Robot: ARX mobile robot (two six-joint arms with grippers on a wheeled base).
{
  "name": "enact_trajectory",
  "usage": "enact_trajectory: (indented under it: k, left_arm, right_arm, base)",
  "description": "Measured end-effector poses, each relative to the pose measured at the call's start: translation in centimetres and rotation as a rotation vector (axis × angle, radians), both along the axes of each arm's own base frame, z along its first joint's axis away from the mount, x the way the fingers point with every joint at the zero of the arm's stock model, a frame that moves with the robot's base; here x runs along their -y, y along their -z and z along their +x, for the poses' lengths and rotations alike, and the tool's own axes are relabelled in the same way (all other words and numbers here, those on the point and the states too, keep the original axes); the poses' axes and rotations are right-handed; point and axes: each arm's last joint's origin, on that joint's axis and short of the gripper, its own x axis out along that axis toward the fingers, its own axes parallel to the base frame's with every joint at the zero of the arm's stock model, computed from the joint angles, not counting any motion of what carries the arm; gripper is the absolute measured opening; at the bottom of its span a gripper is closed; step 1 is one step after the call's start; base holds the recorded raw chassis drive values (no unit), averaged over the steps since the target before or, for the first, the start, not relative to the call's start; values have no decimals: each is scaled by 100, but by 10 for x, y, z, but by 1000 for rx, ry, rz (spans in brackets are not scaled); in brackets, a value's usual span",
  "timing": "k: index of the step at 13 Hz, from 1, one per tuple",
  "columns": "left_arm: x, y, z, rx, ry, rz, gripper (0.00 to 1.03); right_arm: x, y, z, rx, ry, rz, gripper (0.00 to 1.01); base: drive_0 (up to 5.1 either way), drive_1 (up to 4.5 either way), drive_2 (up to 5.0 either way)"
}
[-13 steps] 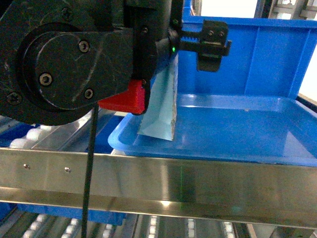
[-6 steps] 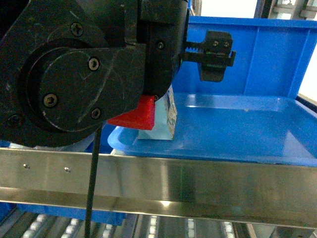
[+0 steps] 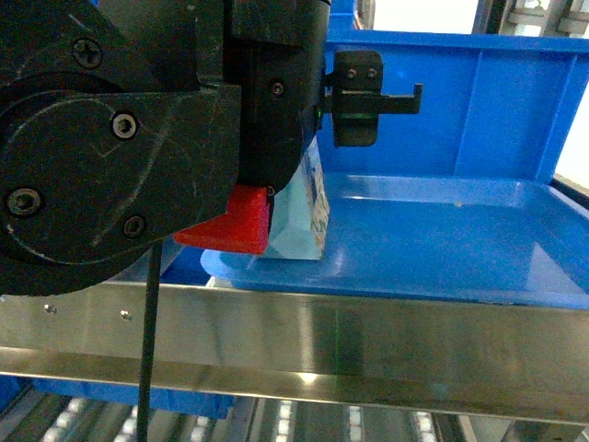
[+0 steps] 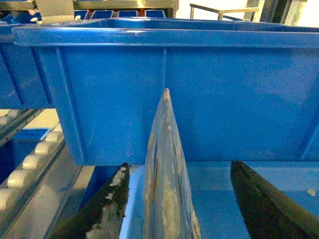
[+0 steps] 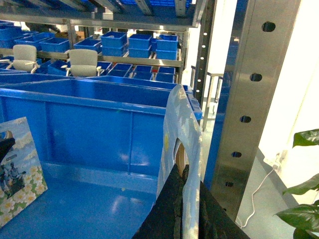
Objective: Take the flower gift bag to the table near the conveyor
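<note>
**Two gift bags among the blue trays, one in each hand's reach**

A pale blue paper gift bag with a flower-printed face [image 3: 304,221] stands upright in the shallow blue plastic tray [image 3: 442,249], near the tray's left edge and front lip, on the sloping conveyor of white rollers in steel frames [image 4: 30,164]. The bulky black left arm [image 3: 138,138] fills the left of the head view and hides most of the bag. From the left wrist, the bag is seen edge-on [image 4: 167,174], standing between the two dark fingers [image 4: 107,209] of the left hand [image 4: 184,209]; the fingers are spread wide, one on each side, and neither visibly touches the paper.

Behind the bag rises the wall of a deep blue plastic bin [image 4: 224,89].

The right hand [image 5: 187,209] has its dark fingers pinched together on a second light blue floral bag [image 5: 179,134], held up edge-on beside a perforated steel upright [image 5: 249,99]. The first bag's printed face [image 5: 17,164] shows at the far left of that view.
</note>
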Motion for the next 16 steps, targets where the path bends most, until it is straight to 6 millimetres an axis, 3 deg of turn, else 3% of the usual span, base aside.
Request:
enact_trajectory:
  k: [2,4,9,11,14,16]
  left_arm:
    - [-1,-1,0,11,-27,-1,24]
    - [-2,0,-1,11,-44,4,3]
    - [-8,-2,-9,57,-61,6,2]
    - [-16,-29,-17,141,-46,-12,2]
    - [-45,-66,-44,256,-63,-42,2]
    - [-75,-74,-71,294,-92,-32,2]
  right_arm:
    - [0,0,0,0,0,0,2]
    - [0,0,0,0,0,0,2]
    - [0,0,0,-1,0,0,2]
    - [0,0,0,0,0,0,2]
    - [0,0,0,0,0,0,2]
    - [0,0,0,-1,0,0,2]
  base:
    - [0,0,0]
    - [0,0,0]
    - [0,0,0]
    - [0,0,0]
    - [0,0,0]
    - [0,0,0]
